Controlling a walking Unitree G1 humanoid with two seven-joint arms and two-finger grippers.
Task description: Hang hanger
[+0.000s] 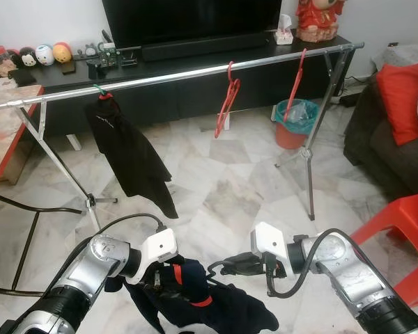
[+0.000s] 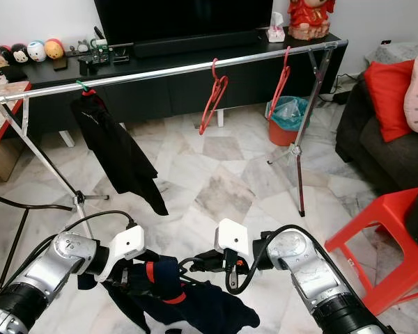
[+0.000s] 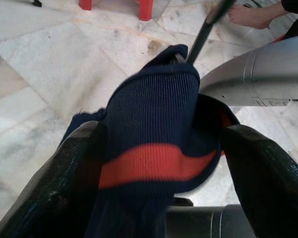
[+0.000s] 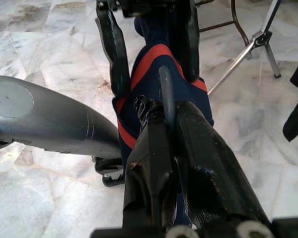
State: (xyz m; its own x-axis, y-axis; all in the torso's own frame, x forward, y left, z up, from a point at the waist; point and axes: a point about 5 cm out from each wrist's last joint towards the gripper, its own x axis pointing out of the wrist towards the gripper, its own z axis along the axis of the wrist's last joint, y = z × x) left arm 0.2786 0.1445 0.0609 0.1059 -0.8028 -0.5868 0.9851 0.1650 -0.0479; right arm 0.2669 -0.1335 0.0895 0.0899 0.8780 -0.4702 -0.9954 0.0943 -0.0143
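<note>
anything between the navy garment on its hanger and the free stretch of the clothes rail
Nothing visible. The navy red-striped garment, held by the right gripper alone, has open floor ahead, and the silver metal clothes rail is bare between the black hanging garment and the red hanger.

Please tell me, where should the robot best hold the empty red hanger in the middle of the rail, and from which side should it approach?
Probably the sloping shoulder bar just below the hook of the red hanger, approached from the robot's side of the metal rail. The hanger hangs freely, turned nearly edge-on, so fingers can close across its thin frame, and the hook lifts off upward.
</note>
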